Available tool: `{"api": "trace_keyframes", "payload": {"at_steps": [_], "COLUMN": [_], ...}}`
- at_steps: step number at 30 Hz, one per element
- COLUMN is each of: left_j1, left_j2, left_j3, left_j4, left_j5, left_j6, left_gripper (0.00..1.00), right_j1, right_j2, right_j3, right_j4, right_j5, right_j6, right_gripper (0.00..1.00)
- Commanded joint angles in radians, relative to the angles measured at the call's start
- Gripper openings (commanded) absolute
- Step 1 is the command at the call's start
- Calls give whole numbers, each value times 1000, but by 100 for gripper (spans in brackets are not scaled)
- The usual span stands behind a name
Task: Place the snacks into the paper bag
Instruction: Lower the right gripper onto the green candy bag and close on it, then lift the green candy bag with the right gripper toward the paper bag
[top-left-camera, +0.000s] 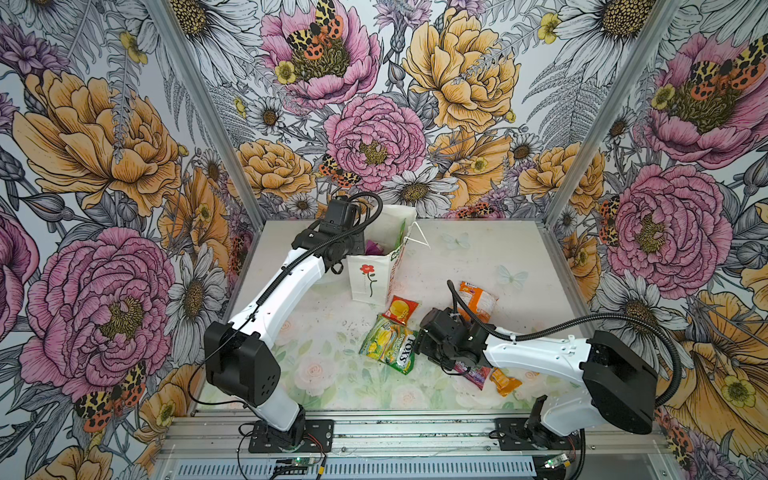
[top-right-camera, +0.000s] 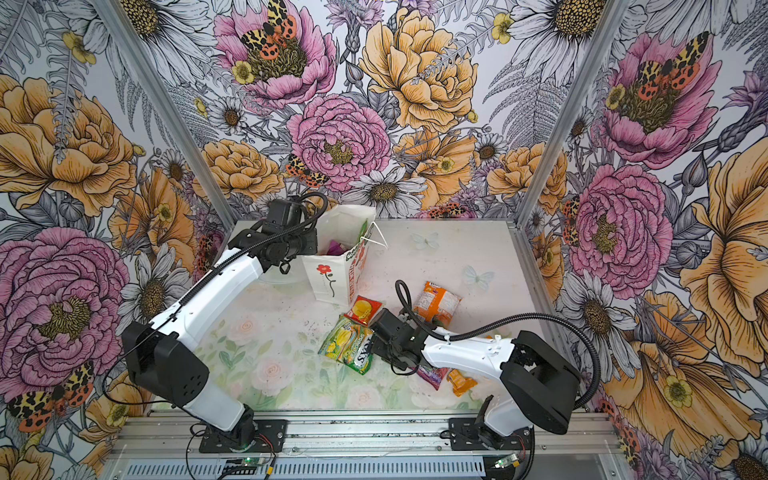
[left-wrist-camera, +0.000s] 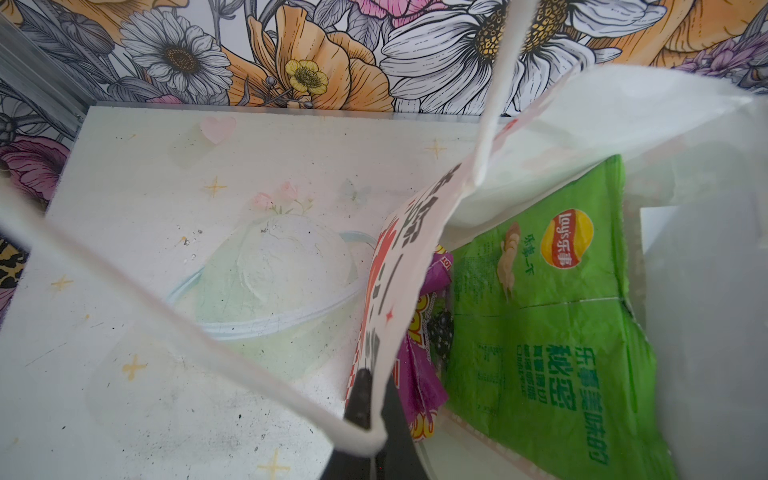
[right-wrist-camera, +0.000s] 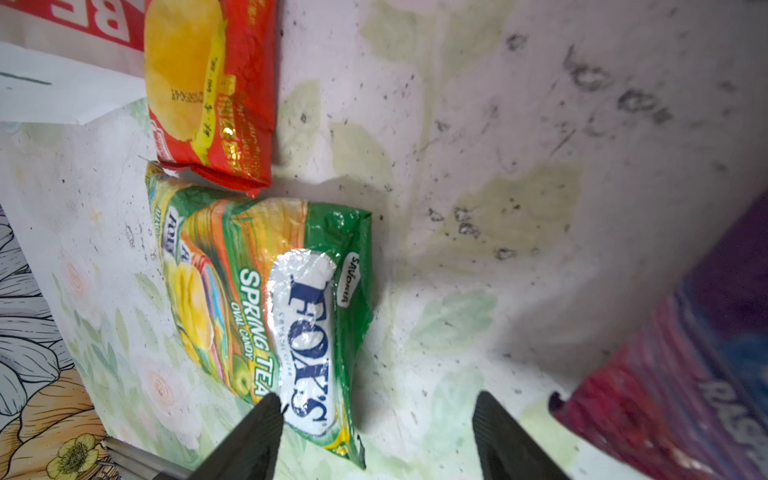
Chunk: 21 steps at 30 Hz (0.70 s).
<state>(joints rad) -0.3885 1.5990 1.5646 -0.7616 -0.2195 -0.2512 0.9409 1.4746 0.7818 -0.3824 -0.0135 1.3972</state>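
— Snacks lie loose on the worktop (top-left-camera: 478, 249), as we see in both top views. The green-yellow FOX'S packet (top-left-camera: 388, 349) is in the middle and the red sachet (top-left-camera: 401, 309) is just beyond it. Behind those, the paper bag (top-left-camera: 365, 278) stands upright towards the back.

— The orange packet (top-left-camera: 478, 301) is off to the right. Two more peek out from under the right arm: a purple-red packet (top-left-camera: 471, 374) with a small orange wrapper (top-left-camera: 503, 382) beside it. What does the bag's mouth give us from above?

— Only a strip of green and a dab of purple. The left wrist view opens it up for us. The big green packet (left-wrist-camera: 540, 332) leans on the inner wall with the purple packet (left-wrist-camera: 419, 374) tucked beside it, both inside.

— That view also gives us the left jaws, which the arm hides from above. They're clenched on the bag's rim, with the paper pinched between dark fingers (left-wrist-camera: 359, 399). The white cord handle (left-wrist-camera: 166, 303) loops across the lens.

— Over to the right wrist view: the right jaws are released, spread wide and empty, low over the worktop.

— One fingertip (right-wrist-camera: 270, 409) overlaps the end of the FOX'S packet. We cannot tell whether it touches. Up close, the red sachet's corner meets the packet's far corner.

— And the purple-red packet blurs in at that view's edge, apart from the jaws.
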Motion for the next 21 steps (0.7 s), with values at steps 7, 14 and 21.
{"api": "trace_keyframes", "payload": {"at_steps": [7, 14, 21], "left_j1": [11, 15, 18], "left_j2": [-45, -51, -43], "left_j3": [8, 15, 13], "left_j4": [31, 23, 24], "left_j5": [-23, -16, -8], "left_j6": [13, 14, 17], "left_gripper": [0, 0, 0], "right_j1": [7, -4, -14], "right_j2": [176, 218, 153], "right_j3": [117, 109, 91], "right_j4": [55, 58, 76], "right_j5": [-87, -106, -75], "right_j6": [-33, -12, -30], "right_gripper": [69, 34, 8]}}
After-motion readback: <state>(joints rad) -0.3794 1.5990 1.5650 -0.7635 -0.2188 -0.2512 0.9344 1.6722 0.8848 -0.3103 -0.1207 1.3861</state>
